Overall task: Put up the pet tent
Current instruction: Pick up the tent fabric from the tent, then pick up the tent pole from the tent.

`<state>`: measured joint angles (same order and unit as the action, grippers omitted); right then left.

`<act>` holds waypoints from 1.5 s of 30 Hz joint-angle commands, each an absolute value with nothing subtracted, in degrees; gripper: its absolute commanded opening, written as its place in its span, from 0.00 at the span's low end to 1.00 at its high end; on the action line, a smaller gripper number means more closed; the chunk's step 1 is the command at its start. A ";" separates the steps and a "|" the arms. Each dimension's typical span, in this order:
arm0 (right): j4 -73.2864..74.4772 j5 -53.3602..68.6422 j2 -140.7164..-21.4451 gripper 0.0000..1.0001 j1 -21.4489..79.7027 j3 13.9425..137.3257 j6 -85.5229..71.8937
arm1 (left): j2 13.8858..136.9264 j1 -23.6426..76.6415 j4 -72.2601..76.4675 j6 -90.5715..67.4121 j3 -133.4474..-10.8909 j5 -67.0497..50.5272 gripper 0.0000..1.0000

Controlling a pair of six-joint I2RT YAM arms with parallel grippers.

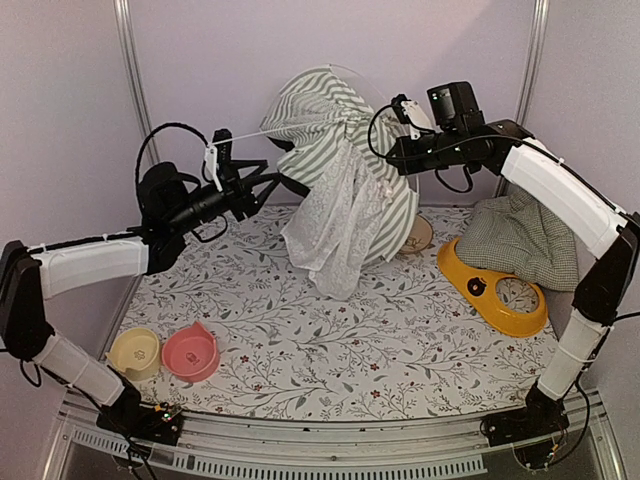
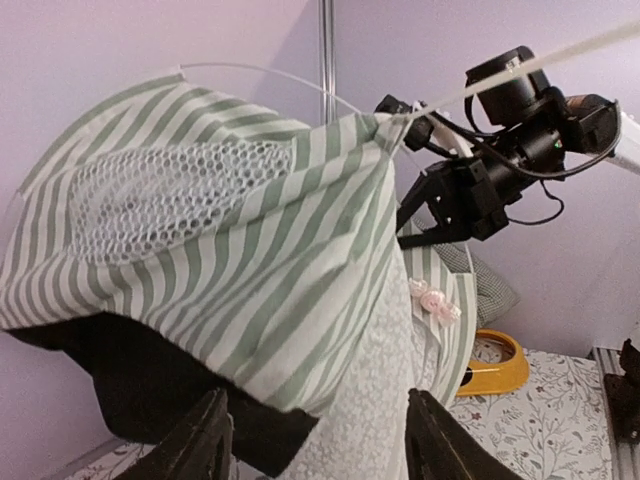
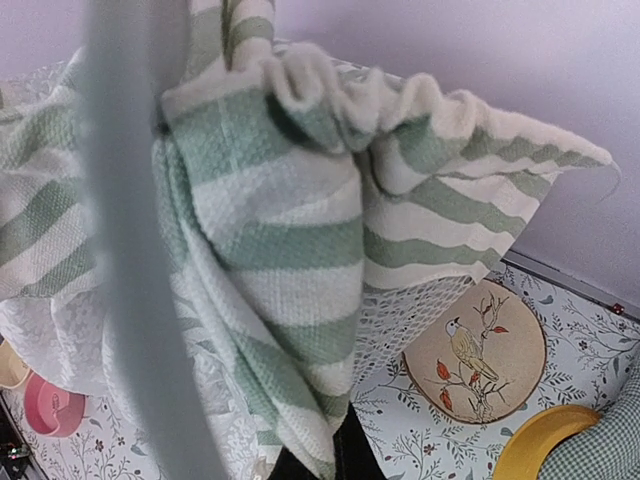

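You have the pet tent hanging clear of the worktop, a bunched drape of striped cloth and lace up near the back wall. Your right pincer is pressed together on the tent's upper edge, and that one pinch seems to carry the whole weight. Your left pincer stands spread just beside the tent's other side, with nothing that I can make out between its fingers. A thin white pole runs from close by it to the cloth, but I cannot tell whether they touch.

To do this step well, hold the right grip steady and bring the left in on the pole or on the hem below the mesh window, not on the loose lace. Close only once pole or cloth sits squarely between the fingers. Then draw the arms apart slowly so the poles can bow and the cloth can open. A quick pull could tug the fabric out of the right pinch.

The worktop wears a floral-print cover. A pink bowl and a pale yellow bowl sit side by side at the near left. A yellow feeder lies at the right with a checked cushion against its far side. A round bird-print mat lies near the feeder, below the hanging cloth. Pale lilac walls with metal posts close in the back and sides.
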<state>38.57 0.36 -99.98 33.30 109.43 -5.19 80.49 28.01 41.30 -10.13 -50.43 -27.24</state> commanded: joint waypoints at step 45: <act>31.60 0.08 -84.08 0.96 18.59 81.85 -5.01 | 63.09 34.45 24.99 -4.16 -45.55 -21.90 0.00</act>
